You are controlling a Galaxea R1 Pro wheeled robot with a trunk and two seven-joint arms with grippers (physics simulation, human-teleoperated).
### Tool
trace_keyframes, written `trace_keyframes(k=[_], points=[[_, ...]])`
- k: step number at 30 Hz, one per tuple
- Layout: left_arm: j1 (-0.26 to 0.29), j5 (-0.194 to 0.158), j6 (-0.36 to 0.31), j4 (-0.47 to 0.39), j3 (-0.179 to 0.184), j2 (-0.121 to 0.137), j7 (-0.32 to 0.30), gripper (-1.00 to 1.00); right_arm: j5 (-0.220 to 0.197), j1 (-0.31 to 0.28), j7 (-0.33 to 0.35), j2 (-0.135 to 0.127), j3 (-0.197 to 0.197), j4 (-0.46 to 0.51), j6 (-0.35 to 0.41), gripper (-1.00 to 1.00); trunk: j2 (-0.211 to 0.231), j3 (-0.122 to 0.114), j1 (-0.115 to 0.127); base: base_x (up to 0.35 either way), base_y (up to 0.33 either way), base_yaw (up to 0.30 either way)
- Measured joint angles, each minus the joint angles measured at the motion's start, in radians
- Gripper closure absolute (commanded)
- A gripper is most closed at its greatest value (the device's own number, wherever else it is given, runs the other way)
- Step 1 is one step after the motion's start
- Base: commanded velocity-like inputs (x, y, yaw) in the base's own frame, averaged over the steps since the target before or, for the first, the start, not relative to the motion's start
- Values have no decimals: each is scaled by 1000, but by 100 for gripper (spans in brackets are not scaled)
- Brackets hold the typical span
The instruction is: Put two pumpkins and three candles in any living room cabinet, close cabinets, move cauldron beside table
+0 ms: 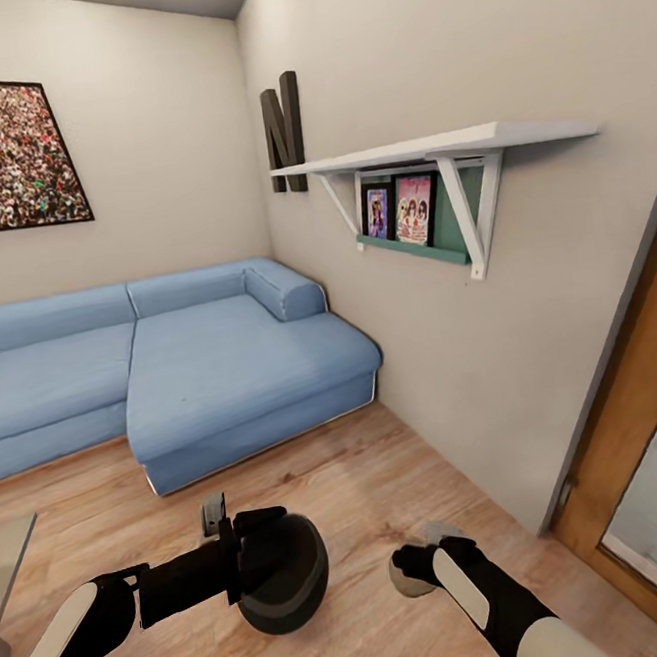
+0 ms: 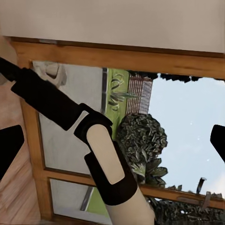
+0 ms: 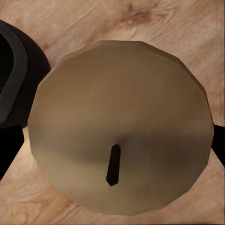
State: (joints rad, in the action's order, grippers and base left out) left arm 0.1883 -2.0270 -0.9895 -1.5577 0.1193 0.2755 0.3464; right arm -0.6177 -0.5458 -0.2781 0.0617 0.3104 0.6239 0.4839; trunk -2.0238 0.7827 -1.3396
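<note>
The black cauldron (image 1: 288, 584) is low over the wood floor in front of me, and its dark rim (image 3: 11, 70) shows in the right wrist view. My left gripper (image 1: 256, 534) hovers at its top edge. In the left wrist view the left gripper (image 2: 112, 145) is open, its black fingertips (image 2: 9, 150) wide apart with nothing between them. My right gripper (image 1: 420, 564) is shut on a candle (image 1: 404, 587). The candle's cream top with a dark wick (image 3: 117, 126) sits between the fingers, above the floor. A glass corner of the table (image 1: 4, 561) shows at the far left.
A blue corner sofa (image 1: 202, 371) stands ahead against the walls. A white wall shelf (image 1: 432, 153) with framed pictures juts from the right wall. A wood-framed glass door (image 1: 652, 458) is at the right, also seen in the left wrist view (image 2: 117, 61).
</note>
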Motion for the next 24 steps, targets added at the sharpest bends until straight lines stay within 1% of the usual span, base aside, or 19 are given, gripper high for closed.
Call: trace_keyframes(k=[4, 9, 16, 19, 24], points=[[0, 0, 0, 0, 0, -1, 0, -100, 0, 1, -2, 0, 1, -3, -6, 100, 28, -10, 15, -23, 0, -236], [0, 0, 0, -11, 3, -3, 1, -100, -1, 2, 1, -1, 1, -11, -9, 100, 63, -21, 34, -264, 0, -246], [0, 0, -1, -9, 3, -5, 0, -100, -1, 2, 9, 0, 0, -44, -35, 100, 63, -15, 34, -304, 0, -248], [0, 2, 0, -6, 5, -6, 0, -100, -1, 2, 9, -1, 0, -48, -37, 100, 63, -13, 34, -69, -24, -248], [0, 3, 0, -6, 6, -7, 0, -100, -1, 2, 10, -2, -1, -51, -40, 100, 63, -9, 35, -45, -128, -248]])
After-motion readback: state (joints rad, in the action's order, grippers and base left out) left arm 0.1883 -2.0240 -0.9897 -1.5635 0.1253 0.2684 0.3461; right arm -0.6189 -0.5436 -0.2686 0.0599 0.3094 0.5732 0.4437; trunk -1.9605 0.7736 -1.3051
